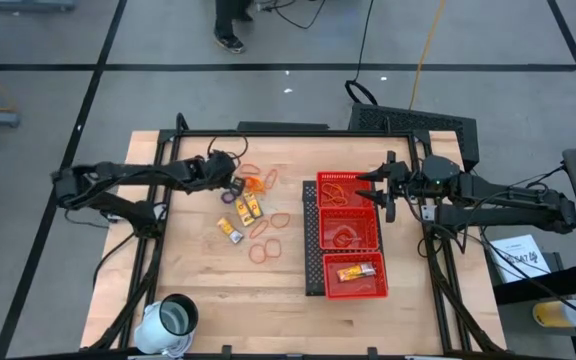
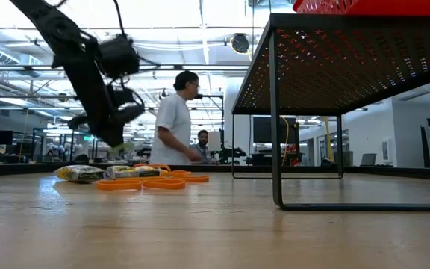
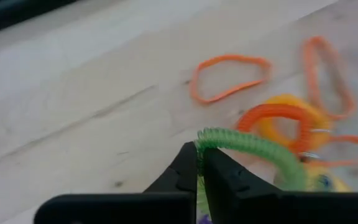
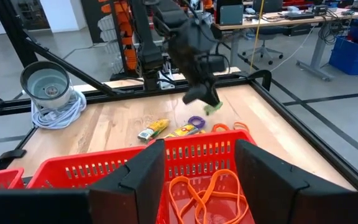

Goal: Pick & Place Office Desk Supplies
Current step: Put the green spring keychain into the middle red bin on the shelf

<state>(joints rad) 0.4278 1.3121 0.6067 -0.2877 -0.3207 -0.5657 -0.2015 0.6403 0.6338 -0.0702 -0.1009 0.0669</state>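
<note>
My left gripper (image 3: 200, 163) is shut on a green coiled loop (image 3: 253, 148) over the far-left part of the table (image 1: 234, 186). Under and beside it lie an orange coil (image 3: 272, 114), thin orange rubber bands (image 1: 266, 236), a purple loop (image 4: 196, 121) and yellow packets (image 1: 246, 208) flat on the wood. My right gripper (image 4: 197, 165) is open, hovering over the far compartment of the red mesh tray (image 1: 340, 190), which holds orange rubber bands (image 4: 207, 190). The near compartment holds a yellow packet (image 1: 356, 271). My left gripper pinches one end of the green coiled loop (image 3: 205, 140) between its two fingertips, coming slanting down from the table's left. The coil arcs away from the fingers, and in the right wrist view it hangs at the gripper (image 4: 212, 107) just above the wood.
The red tray sits on a black mesh riser on legs (image 2: 275, 112) on the table's right half. A white cup (image 1: 175, 318) with a coiled white cord stands at the near-left corner. Bare wood lies between the supplies and the tray. A person (image 2: 174, 119) stands beyond the far edge.
</note>
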